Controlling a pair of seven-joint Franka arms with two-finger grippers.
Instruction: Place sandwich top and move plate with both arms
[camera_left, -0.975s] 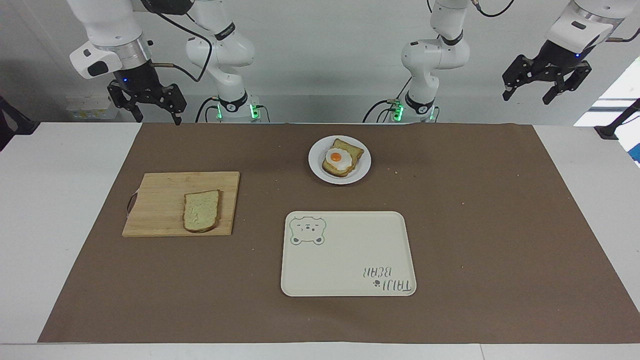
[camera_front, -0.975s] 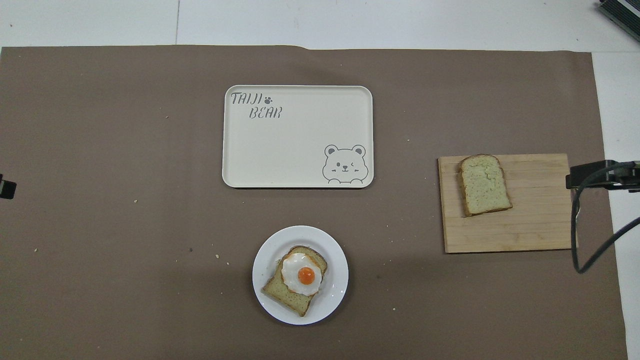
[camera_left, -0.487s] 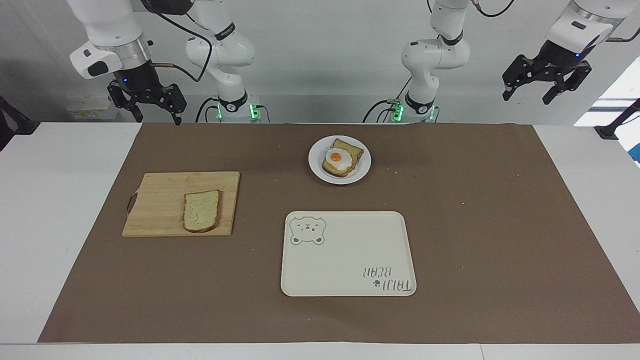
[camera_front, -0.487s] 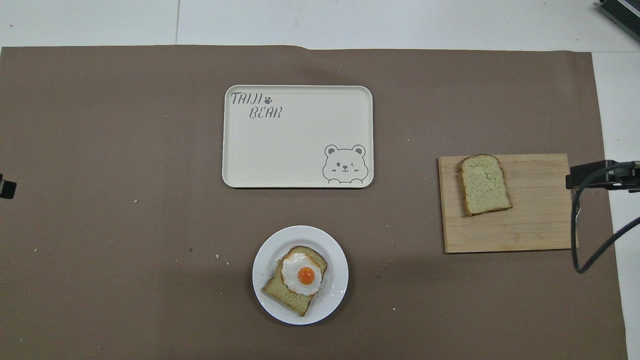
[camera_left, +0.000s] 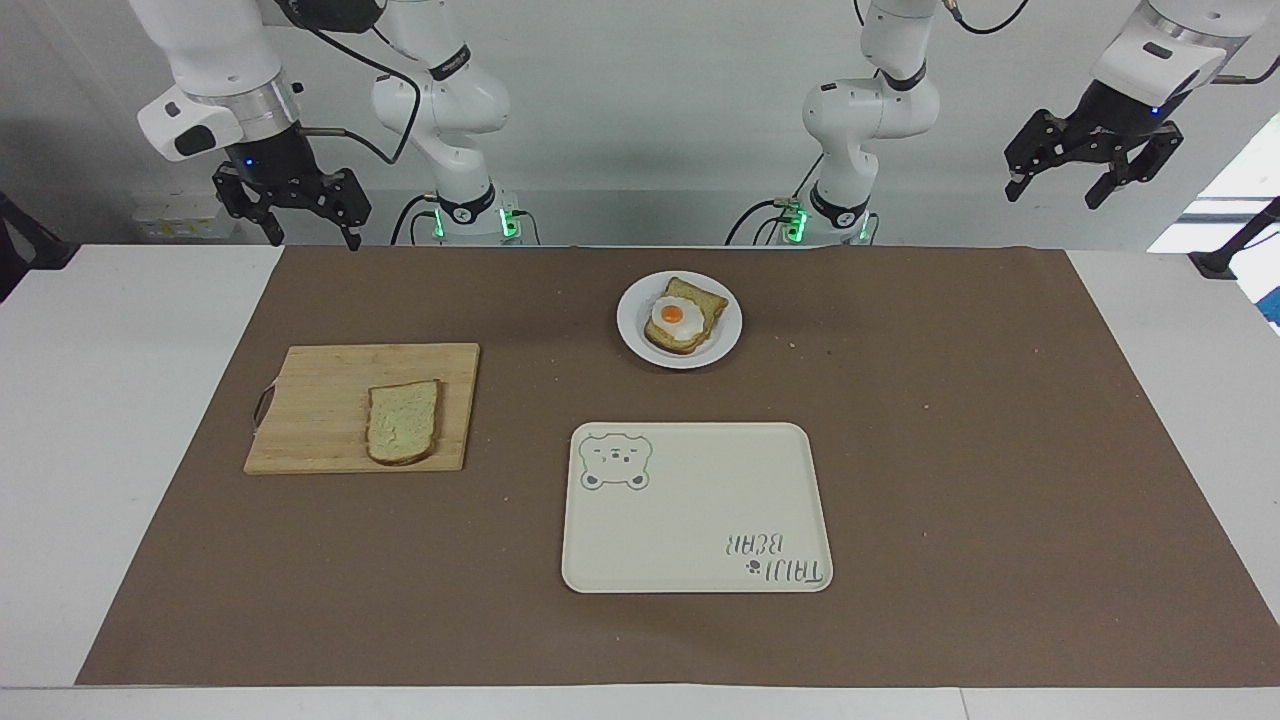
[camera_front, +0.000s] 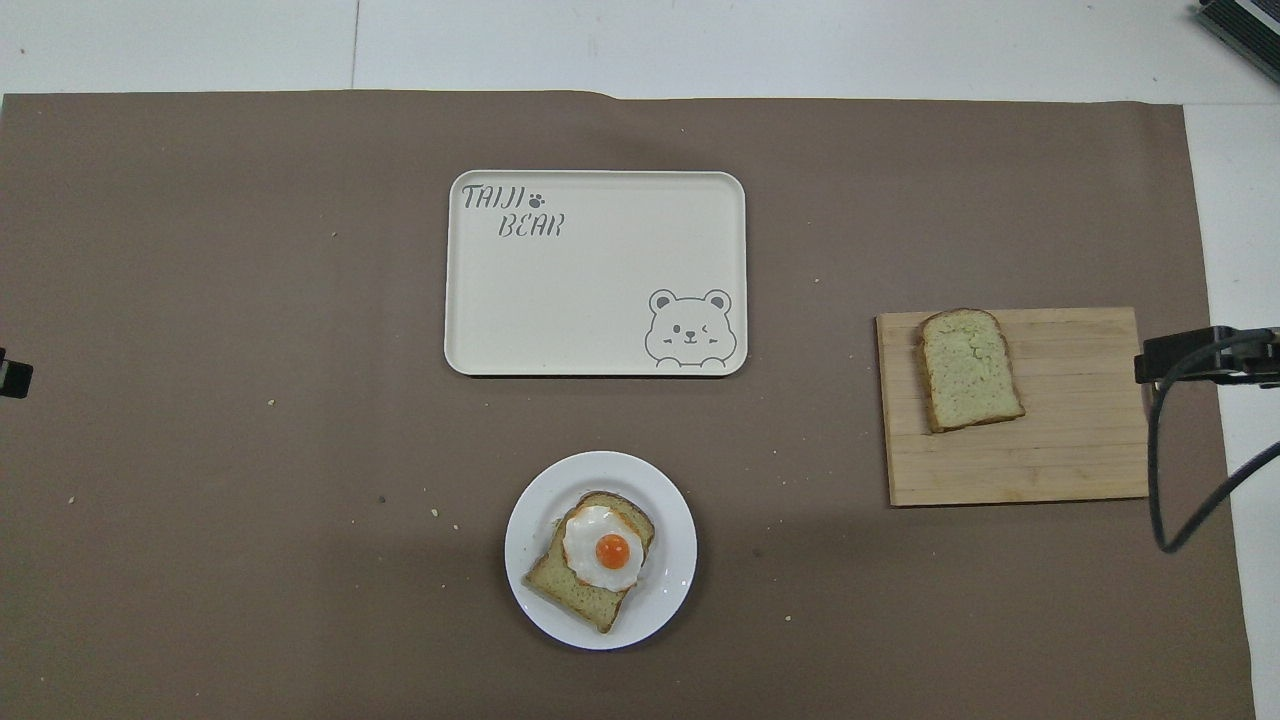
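Note:
The sandwich top (camera_left: 403, 422) is a pale bread slice lying flat on a wooden cutting board (camera_left: 320, 400) toward the right arm's end; it also shows in the overhead view (camera_front: 968, 368). The white plate (camera_left: 631, 335) sits near the robots at mid-table and holds a bread slice with a fried egg (camera_left: 672, 316); the plate also shows in the overhead view (camera_front: 672, 598). My right gripper (camera_left: 313, 238) hangs open and empty, high over the table's edge, apart from the board. My left gripper (camera_left: 1053, 195) hangs open and empty, high at the left arm's end.
A cream rectangular tray (camera_left: 700, 505) with a bear drawing lies farther from the robots than the plate, also in the overhead view (camera_front: 590, 300). A brown mat (camera_left: 950, 450) covers the table. A black part of the right hand with a cable (camera_front: 1190, 352) shows beside the board.
The right gripper has shifted very slightly toward its own end of the table. Nothing else has moved.

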